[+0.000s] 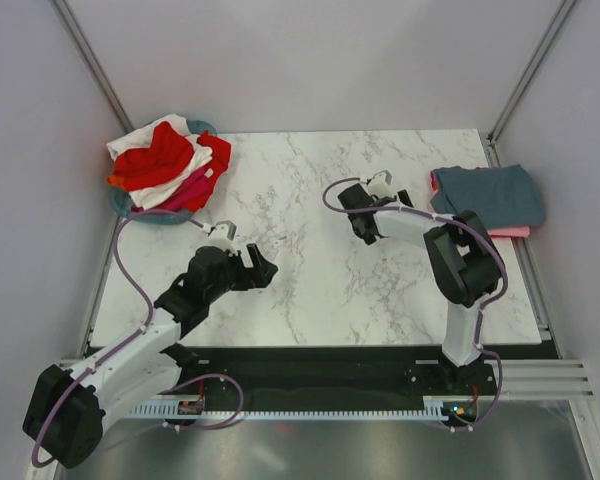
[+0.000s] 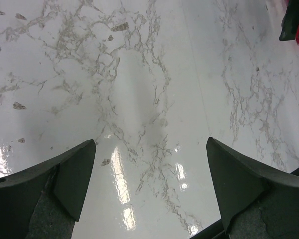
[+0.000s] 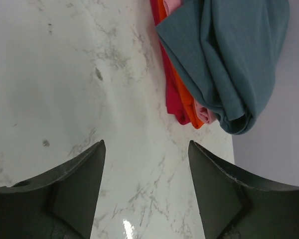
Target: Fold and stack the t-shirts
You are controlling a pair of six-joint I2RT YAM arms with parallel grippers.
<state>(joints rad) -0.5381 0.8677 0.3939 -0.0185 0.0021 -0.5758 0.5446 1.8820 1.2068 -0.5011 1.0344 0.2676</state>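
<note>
A folded stack of t-shirts lies at the table's right edge, the slate blue-grey shirt (image 1: 488,193) on top and a pink one (image 1: 510,231) beneath. The right wrist view shows the blue-grey shirt (image 3: 229,59) over pink (image 3: 204,113), orange-red (image 3: 183,92) and magenta (image 3: 170,94) layers. A heap of red (image 1: 160,160), white (image 1: 205,160) and magenta (image 1: 202,186) shirts fills the basket at the back left. My right gripper (image 3: 146,144) (image 1: 364,230) hangs open over bare marble, left of the stack. My left gripper (image 2: 151,141) (image 1: 265,262) stands wide open above the table's middle, holding nothing.
The round teal basket (image 1: 130,208) sits on the table's back left corner. Grey walls close in the back and both sides. A black rail (image 1: 330,365) runs along the near edge by the arm bases. A dark part (image 2: 295,22) shows in the left wrist view's top right corner.
</note>
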